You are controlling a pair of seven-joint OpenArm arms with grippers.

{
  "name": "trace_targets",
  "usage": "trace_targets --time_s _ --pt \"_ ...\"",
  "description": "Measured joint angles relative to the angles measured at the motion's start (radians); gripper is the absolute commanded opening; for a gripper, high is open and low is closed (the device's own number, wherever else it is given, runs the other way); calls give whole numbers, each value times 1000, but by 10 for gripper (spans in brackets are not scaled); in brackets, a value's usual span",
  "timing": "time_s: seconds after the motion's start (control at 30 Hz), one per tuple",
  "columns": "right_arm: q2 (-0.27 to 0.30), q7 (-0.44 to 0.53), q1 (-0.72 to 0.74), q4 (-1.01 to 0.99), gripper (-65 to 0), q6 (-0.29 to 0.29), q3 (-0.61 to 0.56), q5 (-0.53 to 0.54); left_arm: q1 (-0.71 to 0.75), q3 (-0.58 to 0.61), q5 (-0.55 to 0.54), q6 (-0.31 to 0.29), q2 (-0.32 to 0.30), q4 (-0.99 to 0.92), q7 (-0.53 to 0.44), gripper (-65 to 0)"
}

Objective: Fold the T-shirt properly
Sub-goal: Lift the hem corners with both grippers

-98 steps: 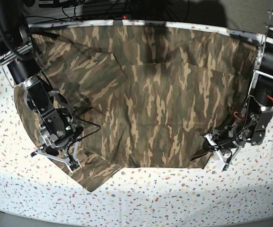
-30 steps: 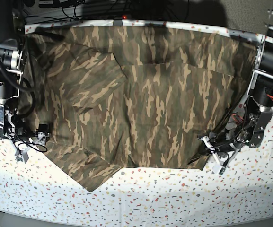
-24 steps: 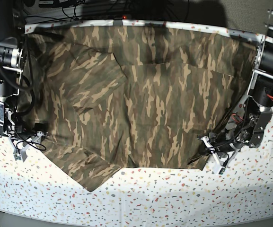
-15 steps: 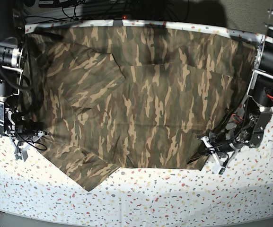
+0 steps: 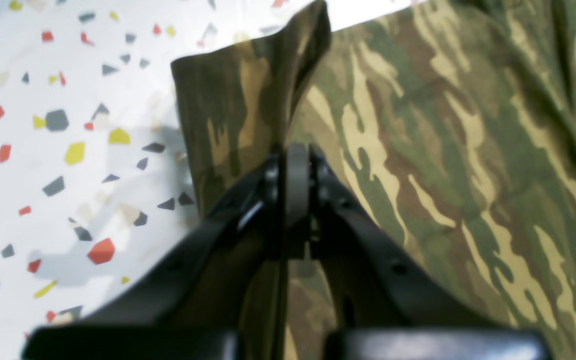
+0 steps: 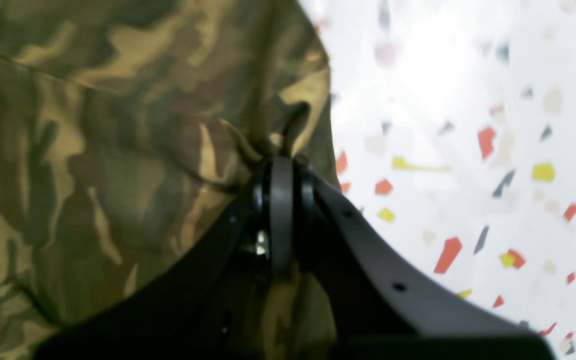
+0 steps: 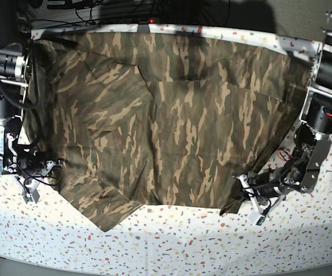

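T-shirt (image 7: 177, 121) lies spread across the tabletop (image 7: 171, 236), largely unfolded. Left end effector (image 7: 247, 194) and right end effector (image 7: 36, 172) are each clamped on a near hem corner. Folding barely begun, in my judgement

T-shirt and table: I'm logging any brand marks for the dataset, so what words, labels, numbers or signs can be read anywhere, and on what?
None can be read.
T-shirt: camouflage streaks only, no label or print showing.
Table: coloured speckles, no writing.
Left gripper and right gripper: plain black, unmarked.
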Motion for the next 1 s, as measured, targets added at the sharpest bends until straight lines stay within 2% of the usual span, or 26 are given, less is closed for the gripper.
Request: trace_targets --time_s 0.1,0.3,0.4,0.63,0.77,1.0 --pt "11 -14 0 25 -650 23 -2 5 3 1 -1 1 -20 15 16 -650" --pt "73 -53 0 40 -650 89 -3 65 3 2 -2 0 -90 24 16 -650" --pt "90 -63 -3 40 -650 106 -3 86 3 2 -40 2 -111 24 17 -650" --pt "112 -66 -3 40 -650 109 -4 87 3 2 -63 0 -110 25 29 -650" --pt "113 -90 -3 40 -650 108 -4 151 3 2 -63 0 -111 25 49 -650" --pt "114 -129 -19 68 -650 108 -4 205 6 -14 -163 -2 -132 29 127 -650"
